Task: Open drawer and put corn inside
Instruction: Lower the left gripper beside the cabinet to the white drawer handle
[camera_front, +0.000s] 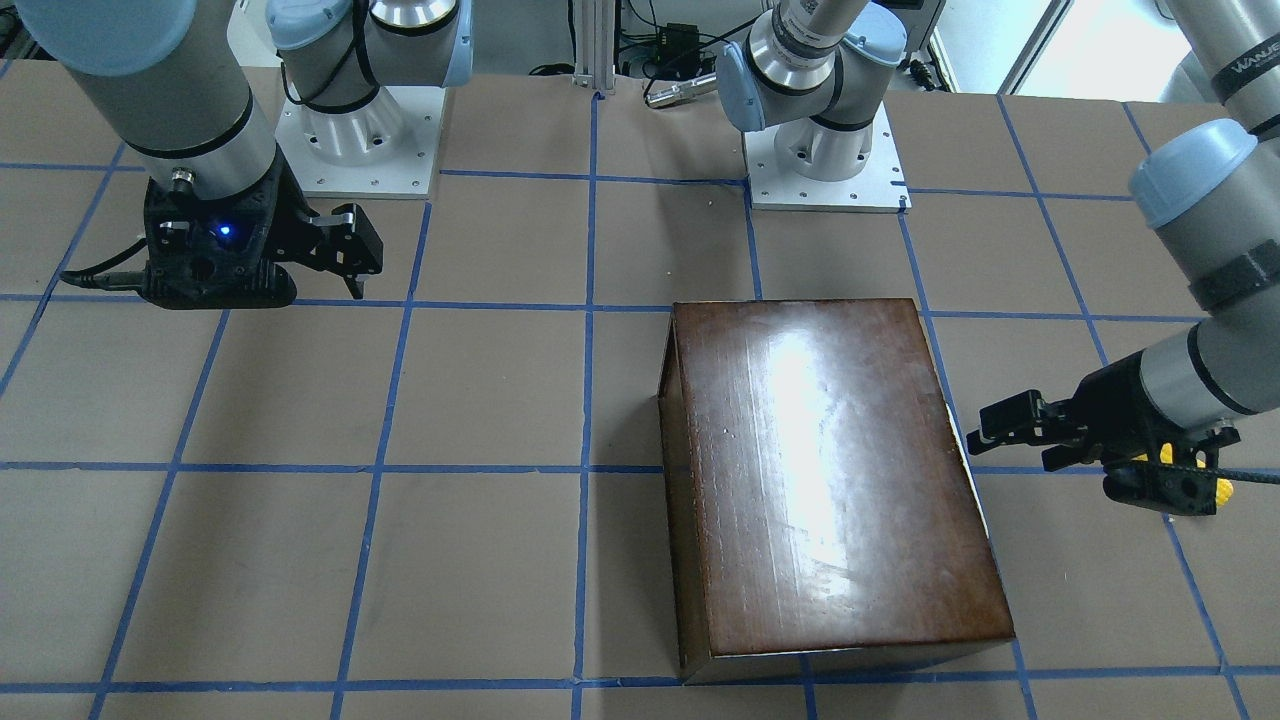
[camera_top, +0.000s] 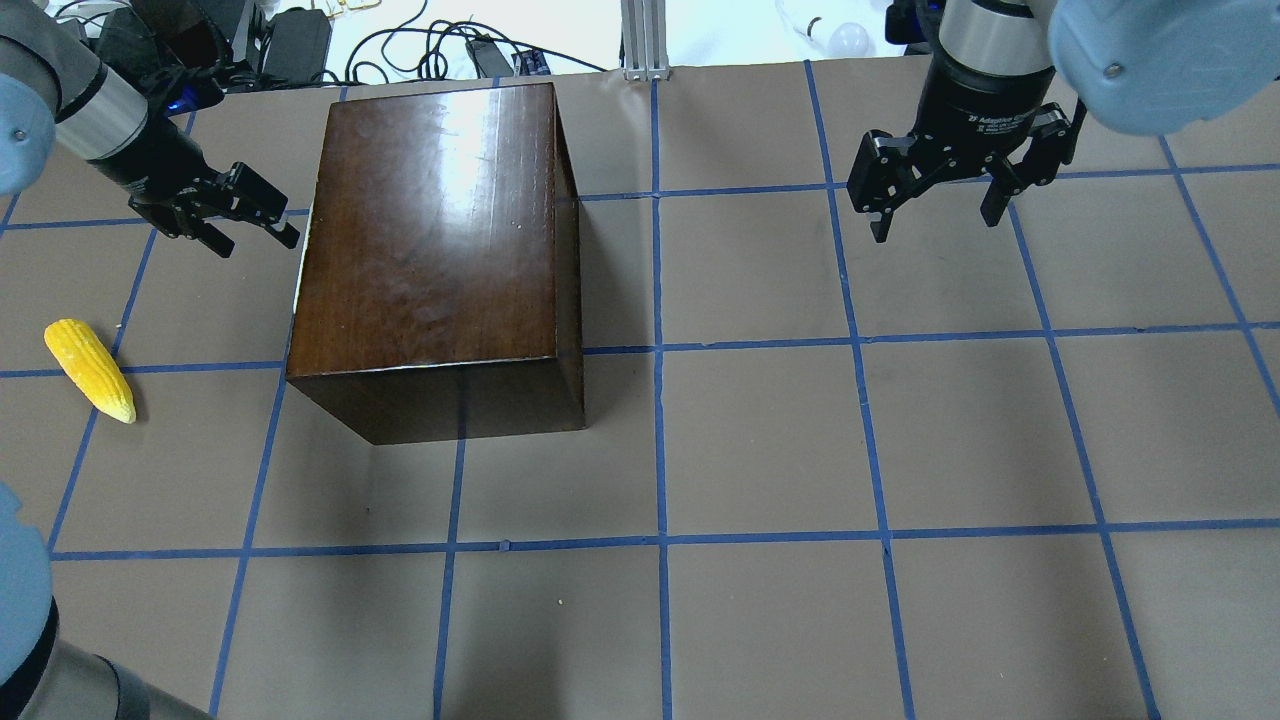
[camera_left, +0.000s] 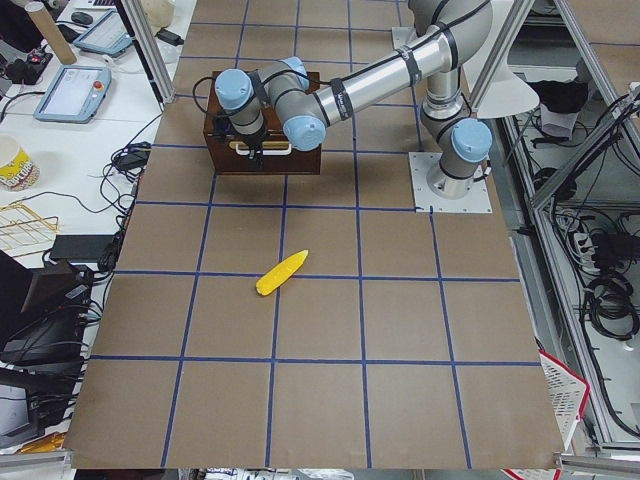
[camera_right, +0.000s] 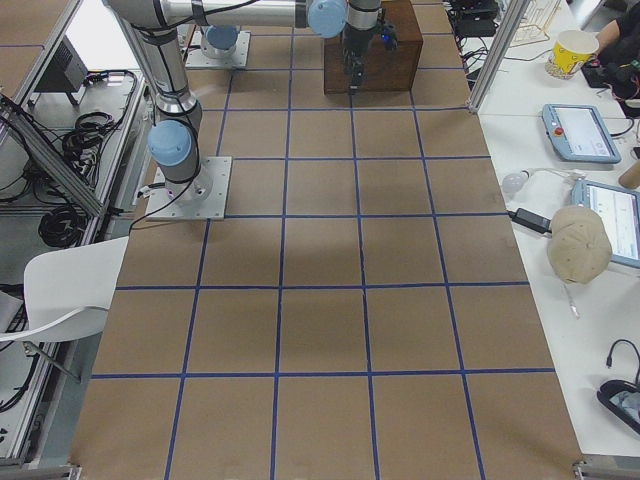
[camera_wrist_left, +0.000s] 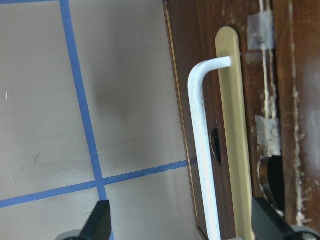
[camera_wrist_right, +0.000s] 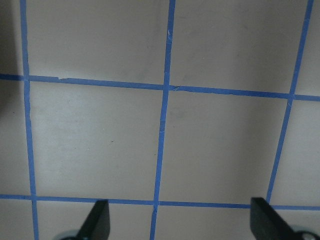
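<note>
The glossy dark-brown cabinet (camera_top: 440, 230) stands on the table. Its drawer front (camera_wrist_left: 204, 30) faces my left arm, looks shut, and carries a white bar handle (camera_wrist_left: 200, 150). My left gripper (camera_top: 240, 215) is open and empty, close to that front. In the left wrist view the handle lies between the fingertips (camera_wrist_left: 100, 222), apart from them. The yellow corn (camera_top: 90, 370) lies on the table left of the cabinet, nearer the robot than the left gripper. My right gripper (camera_top: 935, 205) is open and empty above the far right of the table.
The table is covered in brown paper with a blue tape grid (camera_top: 660, 450). The arm bases (camera_front: 825, 160) stand at the robot's edge. Cables and boxes (camera_top: 300, 40) lie beyond the far edge behind the cabinet.
</note>
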